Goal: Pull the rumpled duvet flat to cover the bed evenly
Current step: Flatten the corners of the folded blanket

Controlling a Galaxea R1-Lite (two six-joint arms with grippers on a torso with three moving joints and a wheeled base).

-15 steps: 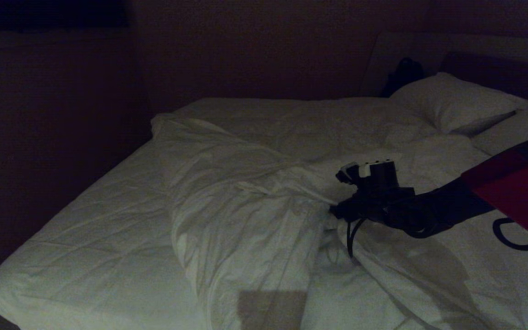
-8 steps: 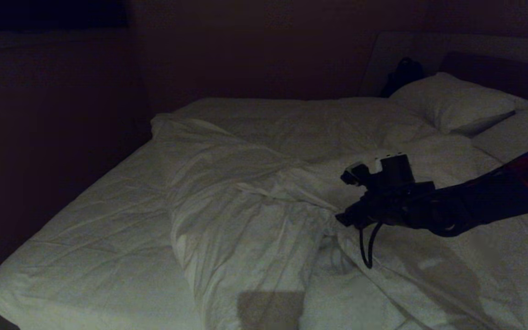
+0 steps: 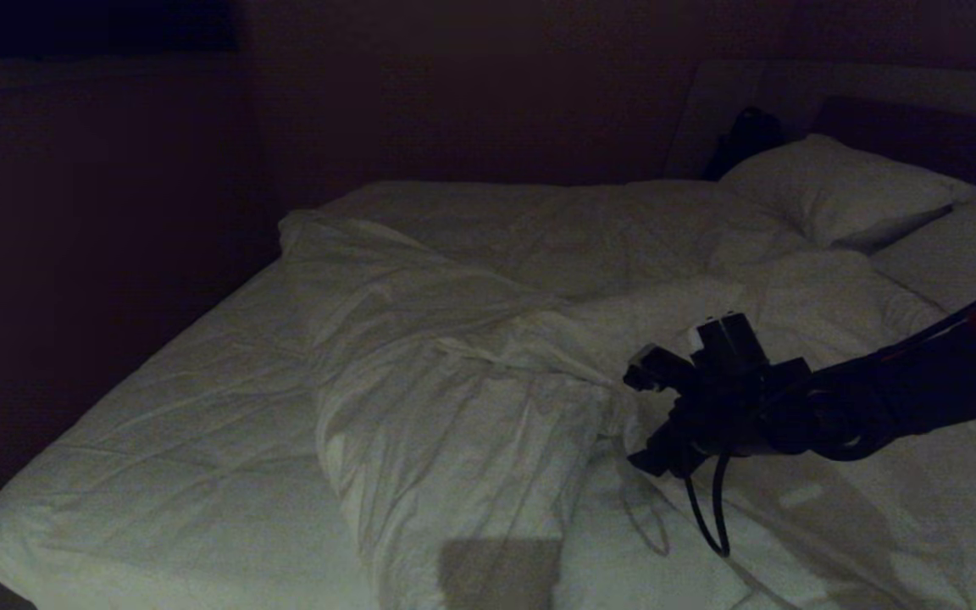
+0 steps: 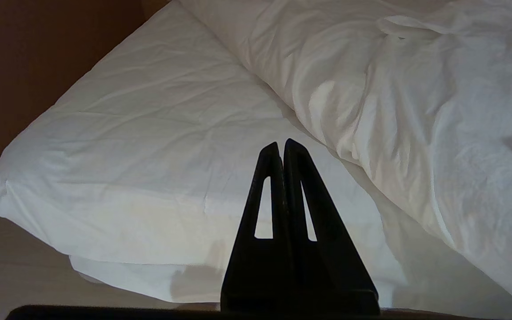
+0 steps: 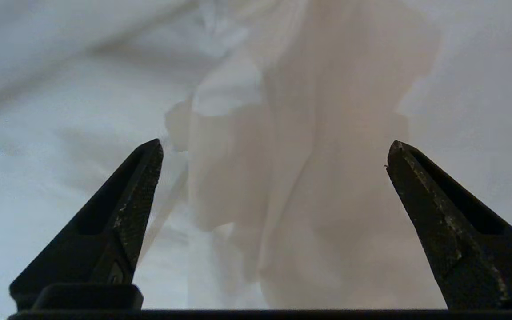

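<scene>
The duvet lies rumpled in a thick ridge down the middle of the bed, with more of it spread to the right. The bare quilted mattress of the bed shows on the left. My right gripper hangs open just over a creased fold at the ridge's right side, its arm reaching in from the right. In the right wrist view the right gripper has nothing between its fingers, and shadowed duvet lies close beneath. My left gripper is shut and empty, parked near the mattress edge beside the duvet.
Two white pillows rest at the far right against the dark headboard. A dark object sits beside the pillow. Dark walls close in on the left and behind. Pale floor shows below the mattress corner.
The right gripper has sunk toward the duvet and come a little nearer and rightward, still open. The duvet and the left gripper have not moved.
</scene>
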